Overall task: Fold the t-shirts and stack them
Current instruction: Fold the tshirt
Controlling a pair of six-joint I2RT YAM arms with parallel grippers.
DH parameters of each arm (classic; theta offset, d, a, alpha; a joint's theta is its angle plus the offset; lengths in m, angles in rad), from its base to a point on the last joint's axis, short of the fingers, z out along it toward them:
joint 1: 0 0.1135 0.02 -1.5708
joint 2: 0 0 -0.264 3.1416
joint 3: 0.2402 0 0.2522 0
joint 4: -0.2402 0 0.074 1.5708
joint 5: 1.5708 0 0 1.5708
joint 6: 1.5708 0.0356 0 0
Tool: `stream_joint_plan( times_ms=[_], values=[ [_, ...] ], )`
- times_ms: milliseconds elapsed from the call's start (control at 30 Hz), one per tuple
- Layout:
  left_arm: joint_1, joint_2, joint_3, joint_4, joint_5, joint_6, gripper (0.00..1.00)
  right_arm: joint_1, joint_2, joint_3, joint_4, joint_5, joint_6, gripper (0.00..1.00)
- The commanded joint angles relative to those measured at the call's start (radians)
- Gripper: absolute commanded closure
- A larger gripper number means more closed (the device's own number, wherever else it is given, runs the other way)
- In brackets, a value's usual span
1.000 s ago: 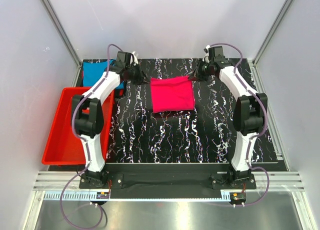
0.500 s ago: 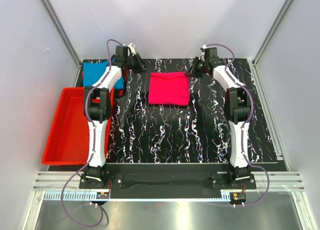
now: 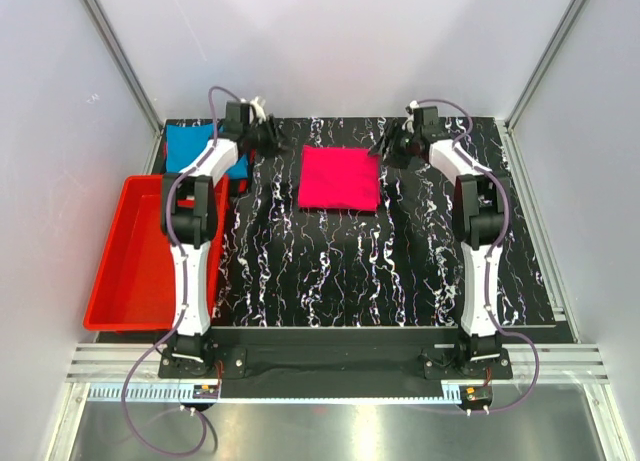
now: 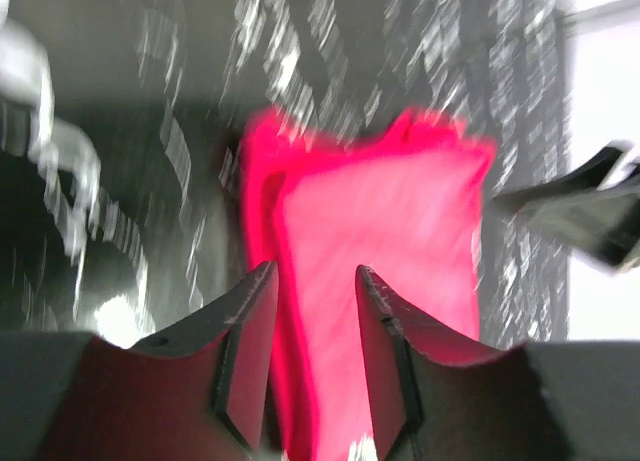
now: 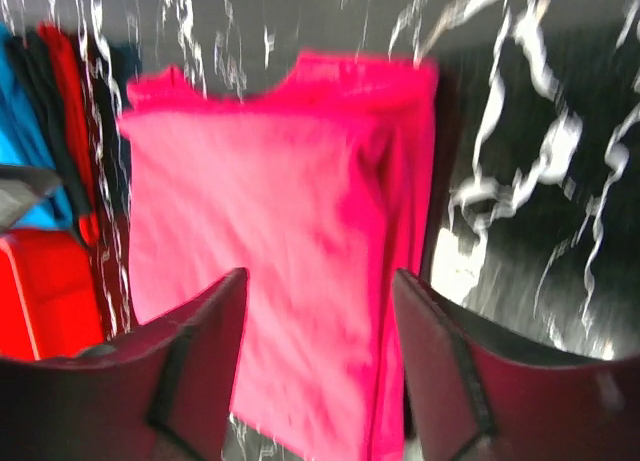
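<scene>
Now | red tray [image 3: 115, 281] is seen near left | pink t-shirt [image 3: 339, 178] is laid folded on the table [image 3: 330, 271], flanked by left gripper [image 4: 315, 273] and right gripper [image 5: 320, 277], jaws part open, empty | blue t-shirt [image 3: 188, 144] is set far left, nearer the left arm.

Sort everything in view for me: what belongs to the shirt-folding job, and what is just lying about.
Belongs to the job:
- pink t-shirt, folded flat at the far centre
- blue t-shirt, in the far left corner

Just lying about:
- red tray, on the left side
</scene>
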Motion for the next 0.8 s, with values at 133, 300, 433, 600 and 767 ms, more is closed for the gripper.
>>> stream_joint_plan(
  times_ms=[133,300,433,600,767],
  values=[
    [-0.070,-0.278,-0.343,0.037,-0.005,0.121,0.65,-0.002,-0.249,-0.254,0.010,-0.097,-0.053,0.45],
    [-0.132,-0.292,-0.446,0.062,0.030,0.129,0.70,0.000,-0.286,-0.366,0.048,-0.221,-0.038,0.65],
    [-0.152,-0.280,-0.503,0.080,-0.005,0.129,0.72,0.001,-0.212,-0.375,0.099,-0.349,-0.018,0.74],
    [-0.152,-0.269,-0.550,0.068,-0.114,0.135,0.75,-0.002,-0.148,-0.405,0.075,-0.286,-0.055,0.75],
    [-0.149,-0.251,-0.477,-0.059,-0.183,0.128,0.78,-0.020,-0.146,-0.417,0.018,-0.147,-0.075,0.75]
  ],
)
